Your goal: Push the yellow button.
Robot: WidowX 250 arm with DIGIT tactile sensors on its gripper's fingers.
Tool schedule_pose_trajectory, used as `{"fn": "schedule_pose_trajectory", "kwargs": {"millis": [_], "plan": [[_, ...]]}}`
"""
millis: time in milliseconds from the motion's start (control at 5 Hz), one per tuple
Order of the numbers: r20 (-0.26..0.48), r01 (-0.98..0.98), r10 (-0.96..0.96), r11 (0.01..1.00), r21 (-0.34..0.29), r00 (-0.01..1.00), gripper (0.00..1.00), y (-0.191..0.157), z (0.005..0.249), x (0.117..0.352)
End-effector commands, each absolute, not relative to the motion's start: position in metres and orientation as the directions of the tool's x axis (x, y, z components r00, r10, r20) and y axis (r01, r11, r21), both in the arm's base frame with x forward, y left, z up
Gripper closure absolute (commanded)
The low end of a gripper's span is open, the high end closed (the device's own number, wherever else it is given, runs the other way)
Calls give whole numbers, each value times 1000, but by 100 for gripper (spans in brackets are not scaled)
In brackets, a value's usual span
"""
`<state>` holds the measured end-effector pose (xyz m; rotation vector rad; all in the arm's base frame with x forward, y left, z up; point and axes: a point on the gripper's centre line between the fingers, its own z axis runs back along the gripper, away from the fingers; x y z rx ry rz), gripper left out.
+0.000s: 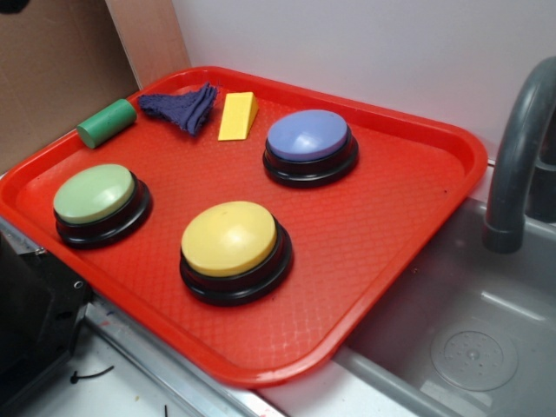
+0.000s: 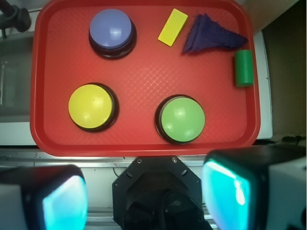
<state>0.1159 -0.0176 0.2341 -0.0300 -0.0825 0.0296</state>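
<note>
Three domed buzzers on black bases sit on a red tray (image 1: 408, 217). The yellow button (image 1: 230, 238) is at the tray's near middle in the exterior view, untouched. A green buzzer (image 1: 95, 193) sits to its left near the tray's left edge, and a blue buzzer (image 1: 307, 135) sits farther back to the right. Along the far rim lie a yellow wedge (image 1: 238, 115), a crumpled dark blue cloth (image 1: 182, 106) and a green cylinder (image 1: 106, 122). A grey sink (image 1: 469, 347) with a faucet (image 1: 514, 156) adjoins the tray's right side. In the wrist view, the gripper (image 2: 146, 194) hangs over the tray's near edge, fingers (image 2: 64, 201) spread wide apart, holding and touching nothing.
</note>
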Motion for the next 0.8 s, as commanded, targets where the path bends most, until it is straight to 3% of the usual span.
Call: {"fn": "schedule_pose_trajectory", "kwargs": {"millis": [0, 200, 600], "plan": [[82, -28, 31, 999, -31, 996, 0, -18, 234, 116], [64, 153, -153, 988, 8, 986, 0, -57, 195, 145], [138, 270, -272, 962, 30, 953, 0, -99, 145, 148]]}}
